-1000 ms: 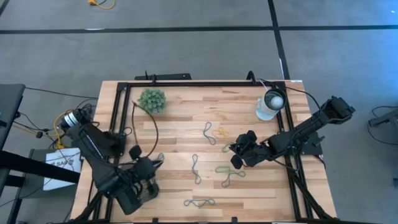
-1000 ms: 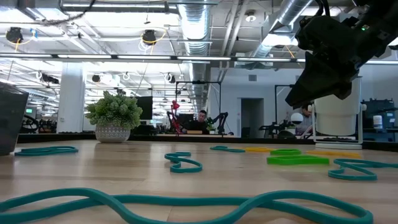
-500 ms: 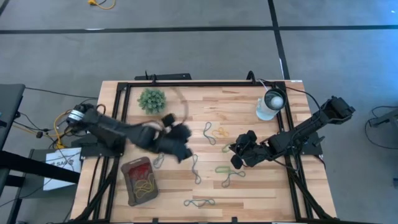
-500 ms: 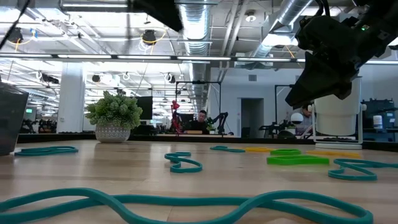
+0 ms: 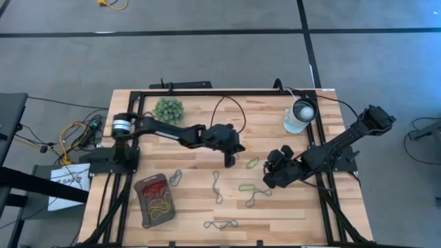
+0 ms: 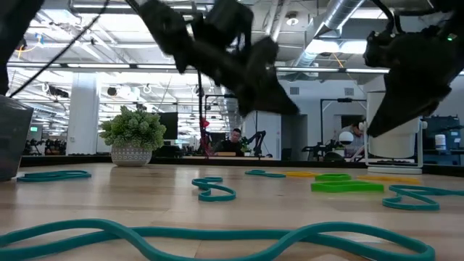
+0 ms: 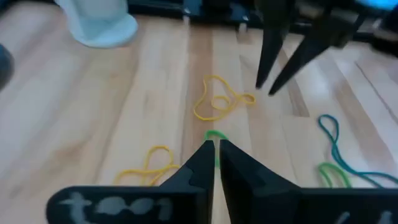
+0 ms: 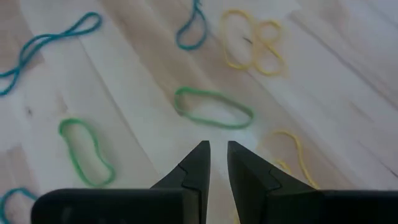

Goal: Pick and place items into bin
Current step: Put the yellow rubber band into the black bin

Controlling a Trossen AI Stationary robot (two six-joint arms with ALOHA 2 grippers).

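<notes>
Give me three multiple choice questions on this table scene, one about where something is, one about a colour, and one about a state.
1. Where is the bin?
A. front left of the table
B. beside the white lamp
C. table middle

2. What colour is the band straight ahead of the right gripper?
A. red
B. green
C. white

3. What state is the left gripper in?
A. wide open
B. shut, empty
C. holding the plant

Answers: 1 A, the high view shows it at the table's front left. 2 B, a green loop lies ahead. 3 B, its fingers meet with nothing between.

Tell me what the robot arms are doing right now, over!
Left gripper out mid-table, nearly shut, empty. Right gripper hovering over a green rubber band, jaws narrowly apart, empty. Tray holds some bands. Nothing blocking.
</notes>
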